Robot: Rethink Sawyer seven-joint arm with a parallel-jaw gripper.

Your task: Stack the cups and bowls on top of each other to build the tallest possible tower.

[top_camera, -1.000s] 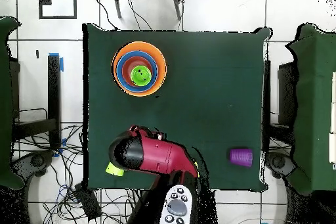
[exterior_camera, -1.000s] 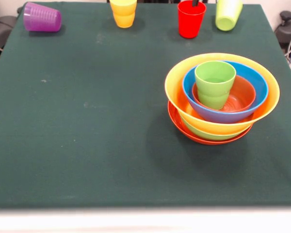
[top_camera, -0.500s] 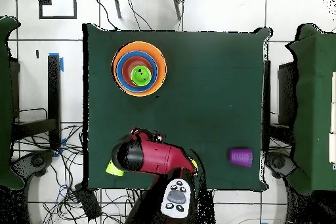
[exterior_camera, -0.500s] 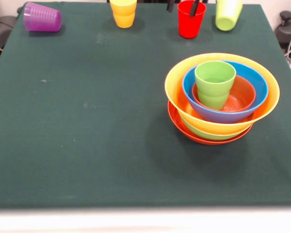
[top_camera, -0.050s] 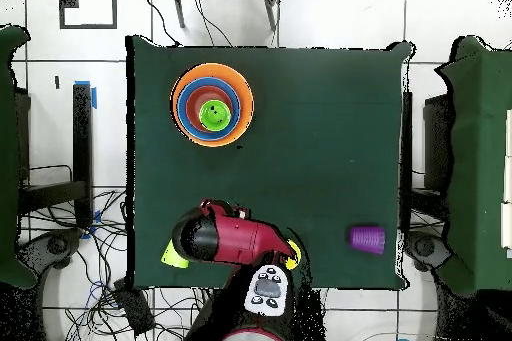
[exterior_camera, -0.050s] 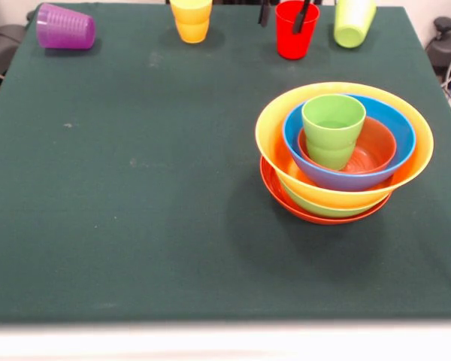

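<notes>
Front view, left to right. A purple cup [exterior_camera, -0.050s: 65, 27] lies on its side at the upper left of the green worktop [exterior_camera, -0.050s: 135, 210], so it will need righting or a sideways grasp before it can be stacked. A yellow cup [exterior_camera, -0.050s: 191, 19] stands at the top edge, left of centre, mouth up by its taper.

The end effector [exterior_camera, -0.050s: 284, 10] shows at the top edge, right of centre. Its two dark fingers [exterior_camera, -0.050s: 303, 13] are spread wide, one left of the upright red cup [exterior_camera, -0.050s: 296, 28] and one over its mouth; no contact is evident. In my judgement this cup is the next pick.

A light green cup [exterior_camera, -0.050s: 353, 21] sits tilted at the upper right.

Right of centre stands the tower [exterior_camera, -0.050s: 344, 150]: red-orange, green, orange-yellow, blue and small orange bowls nested, a second light green cup upright inside. The widest bowl sits above two smaller ones.
</notes>
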